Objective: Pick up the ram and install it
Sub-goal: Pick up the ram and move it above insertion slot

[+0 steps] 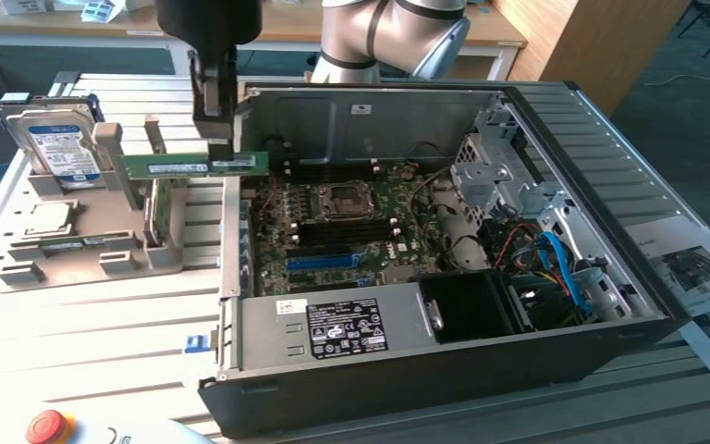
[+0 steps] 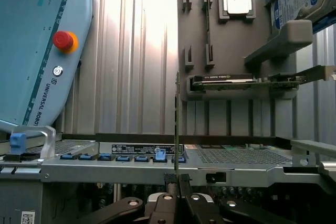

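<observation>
The ram (image 1: 195, 166) is a slim green stick, held level in the air a little off its middle. My gripper (image 1: 222, 150) is shut on it and comes down from above. The stick hangs over the gap between the grey holder (image 1: 84, 254) and the wall of the open computer case (image 1: 454, 356) at the exterior view's left. The motherboard (image 1: 355, 222) lies inside the case, lower and toward the exterior view's right of the stick. In the wrist view the ram (image 2: 176, 124) shows edge-on as a thin line rising from my shut gripper (image 2: 176, 179).
The grey holder carries a hard drive (image 1: 59, 148), a processor chip (image 1: 41, 219) and an upright green card (image 1: 154, 208). A teach pendant (image 2: 31, 51) with a red stop button (image 1: 49, 426) lies near the case. The arm's base (image 1: 392, 32) stands behind the case.
</observation>
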Robot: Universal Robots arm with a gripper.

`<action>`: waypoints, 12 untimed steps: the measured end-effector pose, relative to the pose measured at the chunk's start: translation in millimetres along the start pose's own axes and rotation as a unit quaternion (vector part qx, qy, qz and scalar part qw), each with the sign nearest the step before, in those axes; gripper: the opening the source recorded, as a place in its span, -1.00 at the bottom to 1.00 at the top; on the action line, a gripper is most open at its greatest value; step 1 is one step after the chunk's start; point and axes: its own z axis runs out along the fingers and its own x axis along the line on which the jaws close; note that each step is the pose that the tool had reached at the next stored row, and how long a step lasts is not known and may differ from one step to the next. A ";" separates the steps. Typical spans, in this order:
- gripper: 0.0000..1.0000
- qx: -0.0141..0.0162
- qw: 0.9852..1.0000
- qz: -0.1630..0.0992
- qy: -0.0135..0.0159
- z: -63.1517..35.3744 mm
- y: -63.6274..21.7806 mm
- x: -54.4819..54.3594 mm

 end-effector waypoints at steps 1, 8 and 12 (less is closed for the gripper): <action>-0.76 0.000 1.000 0.000 0.000 -0.1 -2.0 0.2; -0.76 -0.001 1.000 0.000 0.000 -1.0 -16.8 1.5; -0.76 -0.001 1.000 0.000 0.000 -1.6 -25.4 2.2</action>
